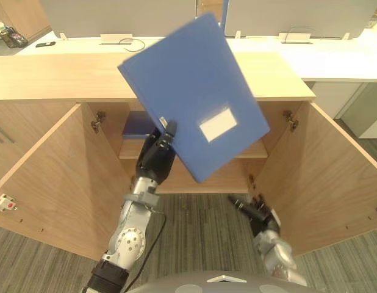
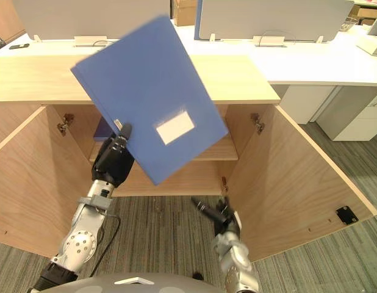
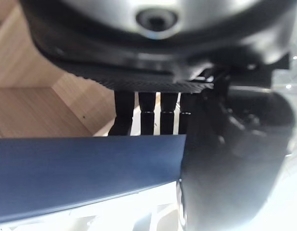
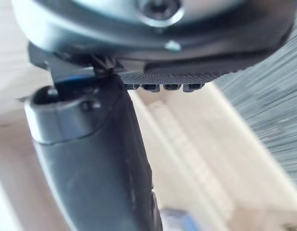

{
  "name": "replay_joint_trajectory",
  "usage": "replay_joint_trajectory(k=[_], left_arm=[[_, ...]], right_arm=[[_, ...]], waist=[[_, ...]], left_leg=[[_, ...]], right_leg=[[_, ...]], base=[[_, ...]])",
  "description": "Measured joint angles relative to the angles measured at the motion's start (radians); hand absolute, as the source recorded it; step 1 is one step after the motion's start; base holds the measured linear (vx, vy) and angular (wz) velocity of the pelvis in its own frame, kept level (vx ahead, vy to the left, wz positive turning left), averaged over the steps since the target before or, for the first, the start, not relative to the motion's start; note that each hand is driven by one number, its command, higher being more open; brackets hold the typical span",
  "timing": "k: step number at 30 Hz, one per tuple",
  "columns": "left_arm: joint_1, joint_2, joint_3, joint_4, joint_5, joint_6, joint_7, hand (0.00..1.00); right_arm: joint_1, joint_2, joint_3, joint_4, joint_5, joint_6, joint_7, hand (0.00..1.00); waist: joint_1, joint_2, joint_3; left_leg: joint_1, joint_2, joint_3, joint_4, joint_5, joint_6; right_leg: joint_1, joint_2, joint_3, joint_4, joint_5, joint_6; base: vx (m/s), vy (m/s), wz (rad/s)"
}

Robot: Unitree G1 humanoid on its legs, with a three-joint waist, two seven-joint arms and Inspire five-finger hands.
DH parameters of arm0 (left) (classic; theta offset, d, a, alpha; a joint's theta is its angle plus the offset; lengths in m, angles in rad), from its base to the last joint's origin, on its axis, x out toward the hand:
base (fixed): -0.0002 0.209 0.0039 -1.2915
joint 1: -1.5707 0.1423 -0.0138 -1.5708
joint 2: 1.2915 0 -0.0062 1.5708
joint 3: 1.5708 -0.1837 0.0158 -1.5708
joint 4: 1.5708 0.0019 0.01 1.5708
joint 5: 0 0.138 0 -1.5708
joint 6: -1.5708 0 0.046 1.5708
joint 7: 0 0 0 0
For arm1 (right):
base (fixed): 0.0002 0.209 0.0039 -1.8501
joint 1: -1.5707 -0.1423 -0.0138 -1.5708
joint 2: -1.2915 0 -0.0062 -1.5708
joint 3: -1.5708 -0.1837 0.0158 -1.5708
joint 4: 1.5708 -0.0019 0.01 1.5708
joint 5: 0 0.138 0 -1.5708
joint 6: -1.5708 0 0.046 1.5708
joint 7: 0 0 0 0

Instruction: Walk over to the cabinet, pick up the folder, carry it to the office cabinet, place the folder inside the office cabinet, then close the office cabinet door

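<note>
Folder [image 1: 191,91], blue, is held up before the open cabinet [image 1: 54,79], pinched at its left long edge by the left hand [image 1: 157,155]. Its long axis is tilted, top end towards the cabinet's left door [image 1: 54,177]. In the left wrist view, fingers [image 3: 146,110] are seen behind the folder, thumb in front. The right hand [image 1: 255,213] is loosely open, empty, beside the cabinet's right door [image 1: 323,177].

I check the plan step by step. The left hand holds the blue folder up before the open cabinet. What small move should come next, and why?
Probably lower the folder and level it toward the shelf inside. The left hand grips its left long edge, the folder is held tilted, higher than the shelf, and both doors are open, so the way in looks free.
</note>
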Motion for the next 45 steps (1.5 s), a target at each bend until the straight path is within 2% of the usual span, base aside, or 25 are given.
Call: replay_joint_trajectory(k=[2,7,13,17,20,25,28,32,36,45], left_arm=[[0.024,0.02,0.007,0.006,0.003,0.018,-0.005,0.0],[0.024,0.044,0.098,0.062,0.05,0.032,-0.042,0.0],[0.024,0.075,0.207,0.077,0.087,0.041,-0.06,0.0],[0.023,0.079,0.232,0.077,0.087,0.04,-0.075,0.0],[0.022,0.085,0.235,0.077,0.086,0.04,-0.084,0.0],[-0.002,0.134,0.232,0.113,0.086,0.041,-0.131,0.0],[-0.047,0.18,0.199,0.168,0.086,0.042,-0.158,0.0],[-0.075,0.211,0.164,0.186,0.086,0.042,-0.192,0.0],[-0.109,0.244,0.122,0.188,0.085,0.045,-0.23,0.0],[-0.138,0.287,0.073,0.173,0.066,0.059,-0.321,0.0]], right_arm=[[-0.017,0.001,-0.06,-0.105,0.038,-0.036,-0.003,1.0],[-0.053,-0.003,-0.174,-0.221,0.05,-0.062,-0.031,1.0],[-0.091,-0.098,-0.302,-0.314,0.049,-0.083,-0.068,1.0],[-0.142,-0.155,-0.319,-0.325,0.052,-0.101,-0.064,1.0],[-0.189,-0.172,-0.307,-0.325,0.146,-0.106,-0.029,1.0],[-0.219,-0.243,-0.134,-0.323,0.317,-0.104,0.087,1.0],[-0.288,-0.312,0.032,-0.319,0.357,-0.04,0.192,1.0],[-0.373,-0.347,0.138,-0.27,0.36,0.0,0.259,1.0],[-0.466,-0.393,0.203,-0.177,0.354,0.013,0.265,1.0],[-0.599,-0.432,0.301,-0.038,0.35,0.015,0.248,1.0]], waist=[[0.004,-0.001,0.001],[0.002,-0.001,0.001],[0.003,-0.001,0.0],[0.003,-0.001,0.0],[0.004,-0.001,0.0],[0.003,-0.001,-0.001],[0.006,-0.003,-0.002],[0.01,-0.016,-0.011],[0.028,-0.025,-0.016],[0.032,-0.025,-0.016]], left_leg=[[0.003,0.0,0.004,-0.003,0.0,0.0],[0.01,0.001,0.01,-0.003,-0.003,-0.001],[0.012,0.001,0.011,-0.003,-0.002,0.0],[0.011,0.001,0.011,-0.003,-0.002,0.0],[0.011,0.001,0.01,-0.002,-0.001,0.001],[0.011,0.001,0.009,0.0,0.0,0.001],[0.009,0.001,0.004,0.0,0.002,0.002],[0.005,0.001,-0.004,0.001,0.005,0.004],[0.004,-0.004,-0.008,0.001,0.007,0.007],[0.013,-0.004,-0.022,0.0,0.012,0.01]], right_leg=[[-0.001,0.005,0.002,0.006,0.0,0.0],[0.0,0.005,0.008,0.015,-0.001,0.0],[0.0,0.006,0.009,0.014,-0.002,0.0],[0.0,0.006,0.009,0.014,-0.001,0.0],[0.0,0.006,0.009,0.013,-0.001,0.0],[0.0,0.006,0.009,0.012,-0.001,0.0],[0.001,0.006,0.007,0.012,-0.001,-0.001],[0.001,0.005,0.0,0.01,0.0,-0.001],[0.002,0.001,-0.003,0.01,0.0,-0.001],[0.02,-0.002,-0.019,0.01,0.0,-0.001]], base=[[-0.05,-0.038,-0.03],[-0.06,-0.024,-0.04],[-0.02,-0.012,0.0],[0.0,0.0,0.0],[0.0,0.0,0.0],[0.0,0.0,0.0],[0.0,0.0,0.04],[0.0,0.0,0.05],[0.0,-0.001,0.03],[-0.04,-0.021,0.06]])
